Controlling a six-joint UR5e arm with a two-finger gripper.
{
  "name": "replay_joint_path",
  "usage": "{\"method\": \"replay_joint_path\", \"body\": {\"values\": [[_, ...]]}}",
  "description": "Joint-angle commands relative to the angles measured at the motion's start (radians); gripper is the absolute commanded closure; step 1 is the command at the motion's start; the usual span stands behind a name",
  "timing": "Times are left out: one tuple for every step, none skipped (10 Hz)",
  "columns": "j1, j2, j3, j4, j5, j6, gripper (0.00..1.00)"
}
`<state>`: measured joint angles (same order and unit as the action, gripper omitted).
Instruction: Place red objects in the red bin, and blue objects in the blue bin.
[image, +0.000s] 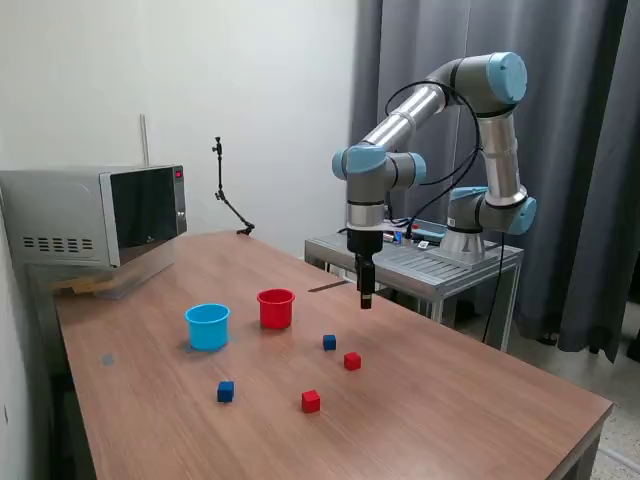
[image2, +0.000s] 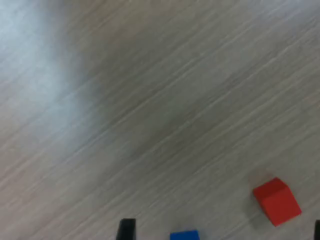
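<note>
My gripper (image: 366, 297) hangs above the table, behind the cubes and off to the exterior view's right of the red bin (image: 276, 308). The blue bin (image: 207, 326) stands on the red bin's other side. One blue cube (image: 329, 342) and one red cube (image: 352, 361) lie close together below the gripper. Another blue cube (image: 225, 391) and another red cube (image: 311, 401) lie nearer the front. In the wrist view a red cube (image2: 276, 201) and the edge of a blue cube (image2: 184, 235) show. The gripper (image2: 221, 234) is open, its fingertips (image2: 126, 230) wide apart with nothing between them.
A microwave (image: 100, 215) sits at the table's back corner on the exterior view's left. A thin black stand (image: 228, 195) rises at the back edge. The arm's base is mounted on a metal cart (image: 420, 262) behind the table.
</note>
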<state>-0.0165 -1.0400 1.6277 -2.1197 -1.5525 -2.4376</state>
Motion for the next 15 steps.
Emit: {"method": "replay_joint_path", "body": {"values": [[0.003,0.060,0.011,-0.072,0.003,0.000,0.00],[0.003,0.066,0.012,-0.094,0.003,-0.011,0.00],[0.000,0.066,0.021,-0.114,0.005,-0.014,0.00],[-0.002,0.066,0.033,-0.124,0.005,-0.020,0.00],[-0.003,0.066,0.056,-0.156,0.005,-0.021,0.00],[-0.006,0.064,0.076,-0.175,0.002,-0.020,0.00],[-0.014,0.064,0.083,-0.175,0.002,-0.020,0.00],[-0.028,0.064,0.095,-0.175,0.002,-0.020,0.00],[-0.034,0.064,0.098,-0.178,0.002,-0.020,0.00],[-0.037,0.066,0.093,-0.184,0.000,-0.021,0.00],[-0.051,0.072,0.087,-0.196,0.002,-0.021,0.00],[-0.059,0.084,0.084,-0.210,0.002,-0.024,0.00],[-0.060,0.098,0.075,-0.226,0.002,-0.047,0.00],[-0.065,0.110,0.070,-0.245,0.000,-0.069,0.00],[-0.069,0.113,0.066,-0.247,0.000,-0.070,0.00]]}}
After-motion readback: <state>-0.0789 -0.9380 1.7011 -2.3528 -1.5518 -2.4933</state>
